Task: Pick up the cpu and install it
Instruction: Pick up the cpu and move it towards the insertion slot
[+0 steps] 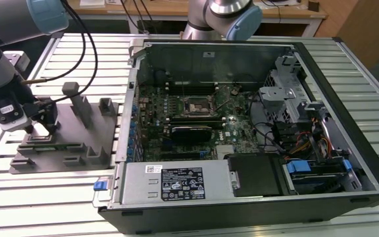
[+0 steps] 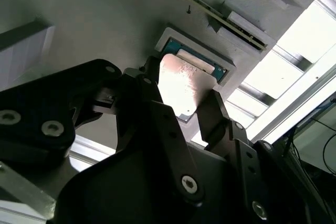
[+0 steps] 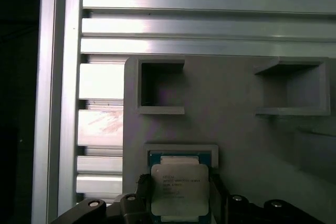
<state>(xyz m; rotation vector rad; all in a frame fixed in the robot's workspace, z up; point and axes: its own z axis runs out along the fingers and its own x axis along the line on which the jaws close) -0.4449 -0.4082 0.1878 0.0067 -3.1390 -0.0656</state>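
Note:
The cpu (image 3: 179,181), a small square chip with a pale silver top, sits between my gripper's (image 3: 179,195) dark fingers, which are shut on its two opposite edges. It is still in the square pocket (image 3: 181,153) of the grey plastic fixture (image 1: 64,148). In the second wrist view the cpu (image 2: 180,85) is seated in the pocket (image 2: 197,51), with my gripper (image 2: 184,98) closed around it. In the exterior view my gripper (image 1: 41,126) is low over the fixture at the exterior view's left. The dark socket (image 1: 196,105) lies on the motherboard inside the open computer case (image 1: 367,148).
The fixture carries upright posts (image 1: 77,101) beside my gripper. The case's walls, a power supply (image 1: 176,181) and a drive cage (image 1: 285,94) surround the motherboard. A second robot arm's base (image 1: 226,17) stands behind the case. All of it rests on a slatted aluminium table (image 1: 38,202).

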